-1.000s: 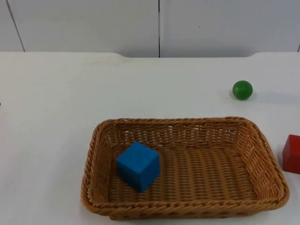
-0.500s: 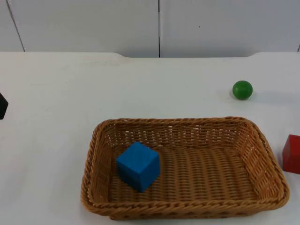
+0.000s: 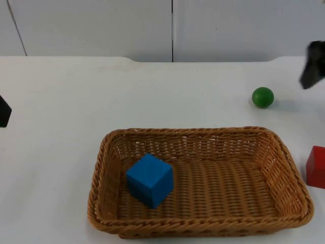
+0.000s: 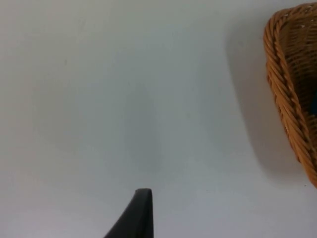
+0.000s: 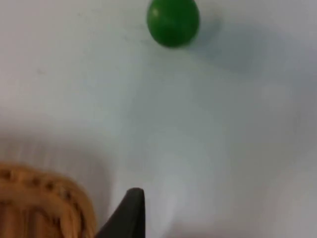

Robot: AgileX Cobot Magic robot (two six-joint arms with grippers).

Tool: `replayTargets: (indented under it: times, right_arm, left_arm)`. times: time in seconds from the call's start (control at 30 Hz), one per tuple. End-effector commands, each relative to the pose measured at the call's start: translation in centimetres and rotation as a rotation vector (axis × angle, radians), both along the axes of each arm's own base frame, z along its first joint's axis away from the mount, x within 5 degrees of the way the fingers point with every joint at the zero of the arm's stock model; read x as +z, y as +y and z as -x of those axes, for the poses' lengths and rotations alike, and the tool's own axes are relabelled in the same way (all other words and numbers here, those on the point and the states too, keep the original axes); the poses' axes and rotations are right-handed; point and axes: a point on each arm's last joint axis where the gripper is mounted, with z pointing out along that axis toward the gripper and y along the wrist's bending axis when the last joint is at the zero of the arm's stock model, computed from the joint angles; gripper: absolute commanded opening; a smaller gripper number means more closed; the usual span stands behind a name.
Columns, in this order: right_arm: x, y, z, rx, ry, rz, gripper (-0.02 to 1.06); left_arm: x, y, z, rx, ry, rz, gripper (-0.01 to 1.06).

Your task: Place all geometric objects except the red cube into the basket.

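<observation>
Green ball (image 3: 262,97) lies on the white table (image 3: 61,91), near our right gripper (image 3: 311,71); left gripper (image 3: 3,112) waits far left; both are empty; whether they're open we cannot tell. Blue cube (image 3: 150,180) sits inside the basket (image 3: 104,152), red cube (image 3: 316,166) just beside it

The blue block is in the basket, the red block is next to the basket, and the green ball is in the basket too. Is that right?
Not quite. The green ball is not in the brown wicker basket; the top view shows it on the white table behind it. The blue cube is inside, and the red cube sits beside the basket, as you said.
</observation>
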Motion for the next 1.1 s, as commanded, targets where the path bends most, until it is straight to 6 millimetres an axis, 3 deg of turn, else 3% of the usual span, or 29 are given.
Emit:
replayTargets:
  times: [0.0,0.07,0.2,0.37,0.57,0.87,0.93,0.97,1.0,1.07]
  right_arm:
    - [-0.8,1.2,-1.7,0.043,-0.002,0.025,1.05]
    - [-1.5,1.9,-2.8,0.07,-0.004,0.048,1.05]
    - [-4.4,3.8,-7.1,0.088,-0.057,0.035,1.05]
    - [-7.1,4.4,-9.9,0.075,-0.091,0.022,1.05]
    - [-10.0,5.0,-11.7,0.077,-0.165,0.002,1.05]
    - [-11.9,5.1,-12.1,0.065,-0.188,-0.012,1.04]
    - [-12.0,5.1,-12.1,0.061,-0.185,-0.014,0.95]
    - [-12.1,5.1,-12.1,0.056,-0.184,-0.018,0.85]
    - [-12.1,5.1,-12.1,0.056,-0.184,-0.018,0.85]
    - [-12.1,5.1,-11.9,0.054,-0.169,-0.015,0.62]
  left_arm:
    - [0.0,0.0,0.1,0.006,-0.009,0.011,1.05]
    - [0.0,0.0,0.1,0.007,-0.008,0.014,1.05]
    - [0.0,0.0,0.1,0.007,-0.008,0.014,1.05]
    - [0.1,0.0,0.0,0.008,-0.015,0.014,1.05]
    - [0.1,0.0,0.0,0.008,-0.019,0.014,1.05]
    - [0.1,0.0,0.0,0.01,-0.022,0.017,1.05]
    - [0.1,0.0,0.0,0.01,-0.022,0.017,1.05]
    - [0.1,0.0,0.0,0.01,-0.022,0.017,1.05]
    - [0.1,0.0,0.0,0.01,-0.022,0.017,1.05]
    - [0.1,0.0,0.0,0.007,-0.024,0.014,1.05]
